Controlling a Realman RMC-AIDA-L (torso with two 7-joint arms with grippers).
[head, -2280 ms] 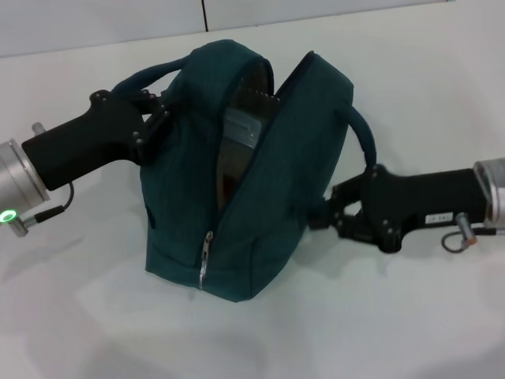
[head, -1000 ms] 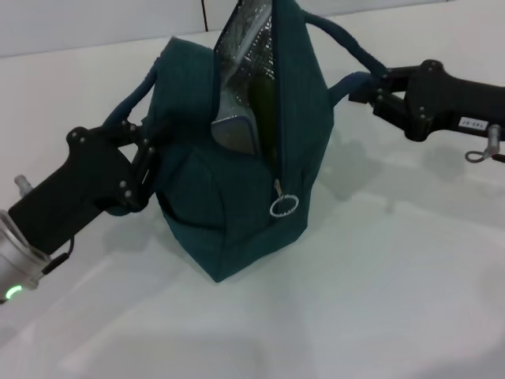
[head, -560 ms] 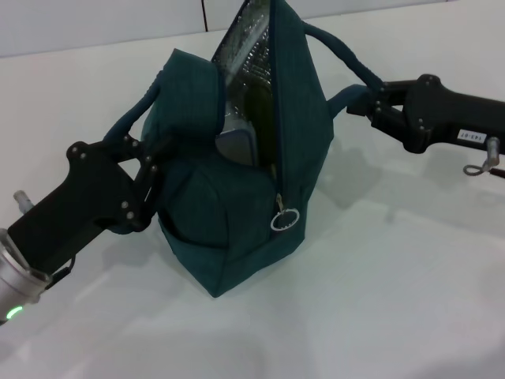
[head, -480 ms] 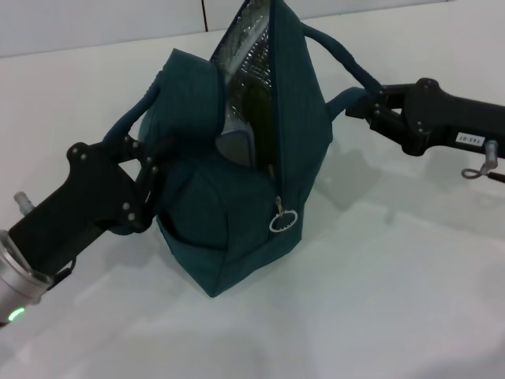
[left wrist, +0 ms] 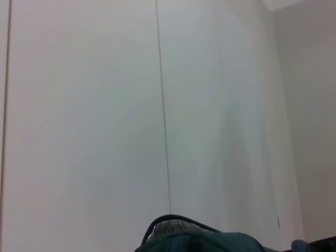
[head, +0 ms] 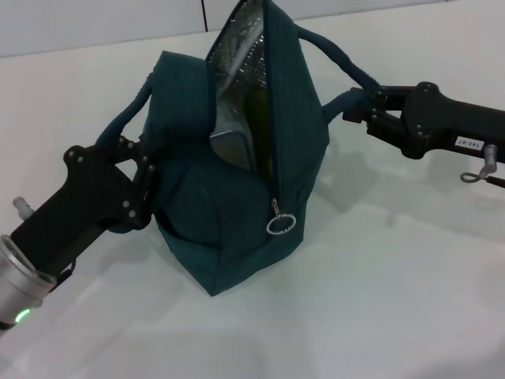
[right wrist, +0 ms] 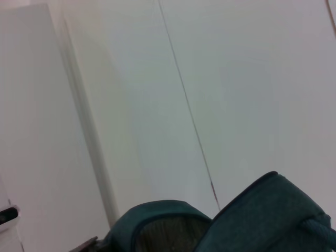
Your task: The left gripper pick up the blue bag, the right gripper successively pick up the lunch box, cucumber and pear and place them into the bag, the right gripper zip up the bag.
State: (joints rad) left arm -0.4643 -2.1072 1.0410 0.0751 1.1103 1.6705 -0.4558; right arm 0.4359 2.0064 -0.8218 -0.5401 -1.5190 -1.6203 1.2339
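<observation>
The blue bag stands tilted in the middle of the white table, its mouth gaping and its silver lining showing. My left gripper is shut on the bag's left side by the left handle. Far right, my right gripper is shut on the bag's right handle. Inside the opening lies the lunch box, with the green cucumber beside it. The pear is hidden. The zipper's silver ring pull hangs at the low end of the opening. The bag's top edge and side show in the wrist views.
The white table stretches in front and to the right of the bag. A pale wall with a dark seam fills both wrist views.
The bag has been raised and turned, from slumped with the zipper end low to standing open-mouthed. My right gripper went from the bag's lower right to its upper right handle; my left arm dropped lower left.
</observation>
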